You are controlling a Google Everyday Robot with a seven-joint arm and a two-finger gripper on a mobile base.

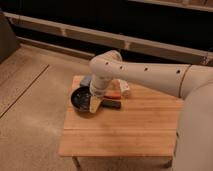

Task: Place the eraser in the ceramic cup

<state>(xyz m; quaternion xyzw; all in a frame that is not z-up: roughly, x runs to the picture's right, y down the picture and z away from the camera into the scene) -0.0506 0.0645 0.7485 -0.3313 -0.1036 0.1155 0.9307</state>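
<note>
Wooden table [131,131] at frame centre. The white arm [145,75] reaches in from the right and bends down over the table's upper-left part. Gripper [95,103] hangs over the right rim of the dark bowl [77,98], jaws spread, nothing gripped. Eraser [111,104] lies flat on the table just right of the gripper; can't tell if they touch. Orange item [114,96] sits just above the eraser. Ceramic cup [124,89] is up-right of that, near the table's far edge. Grey-blue piece [86,80] sits above the bowl, partly hidden by the arm.
</note>
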